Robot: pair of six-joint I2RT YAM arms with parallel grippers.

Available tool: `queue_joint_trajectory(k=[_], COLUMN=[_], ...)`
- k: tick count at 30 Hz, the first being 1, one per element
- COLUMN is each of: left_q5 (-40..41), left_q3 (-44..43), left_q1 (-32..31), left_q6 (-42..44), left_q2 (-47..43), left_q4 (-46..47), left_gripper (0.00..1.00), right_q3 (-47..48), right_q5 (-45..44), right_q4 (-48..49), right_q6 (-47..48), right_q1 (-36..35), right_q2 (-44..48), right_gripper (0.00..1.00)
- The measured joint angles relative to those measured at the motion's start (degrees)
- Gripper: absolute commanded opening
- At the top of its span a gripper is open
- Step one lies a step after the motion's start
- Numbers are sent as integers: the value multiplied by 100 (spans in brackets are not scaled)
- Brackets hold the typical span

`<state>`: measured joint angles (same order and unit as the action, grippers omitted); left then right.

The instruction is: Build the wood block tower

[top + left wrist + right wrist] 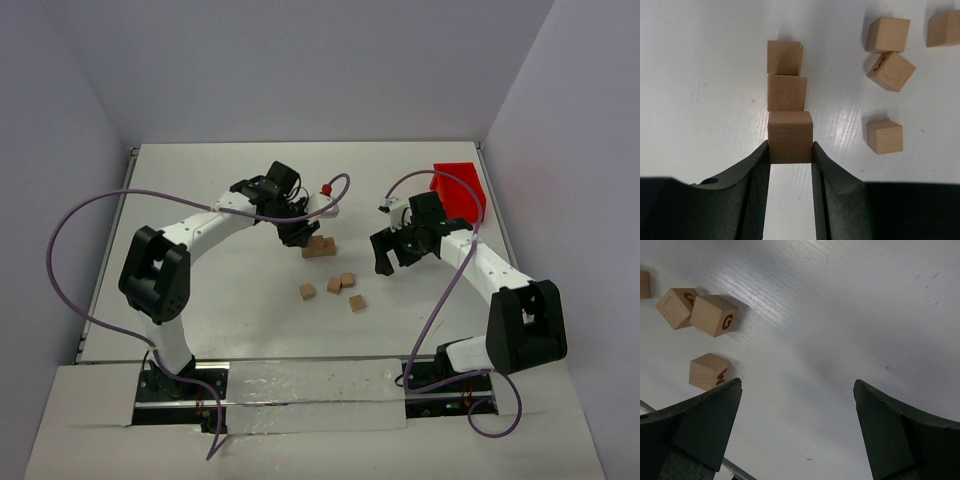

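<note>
My left gripper [790,146] is shut on a tan wood block [790,135], held by its two sides at the fingertips. Just beyond it two more wood blocks [786,92] [784,57] lie in one line with it; this small group is the tower [320,246] at the table's middle. The held block does not touch the table. Several loose wood blocks [334,285] lie nearer the arms' bases. My right gripper [797,385] hangs open over bare table with nothing between its fingers, to the right of the loose lettered blocks [713,315].
A red plastic bin [460,190] stands at the back right, behind the right arm. The purple cables [70,250] loop out beside both arms. Walls close in the white table [200,180] at the back and both sides.
</note>
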<state>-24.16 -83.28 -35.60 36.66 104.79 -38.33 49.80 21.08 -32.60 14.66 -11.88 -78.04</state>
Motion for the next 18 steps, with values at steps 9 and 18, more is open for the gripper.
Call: queue_joint_trajectory(k=[9,18], left_q5=[9,15], left_q3=[-13,-26], left_q1=[122,163], left_q6=[2,6], left_q2=[284,308], left_q4=[-62,-93], left_gripper=[5,9], right_q3=[0,0], right_q5=[21,54], right_q4=[0,0], right_q6=[0,0], right_q1=[29,31], right_q2=[0,0], right_gripper=[100,100])
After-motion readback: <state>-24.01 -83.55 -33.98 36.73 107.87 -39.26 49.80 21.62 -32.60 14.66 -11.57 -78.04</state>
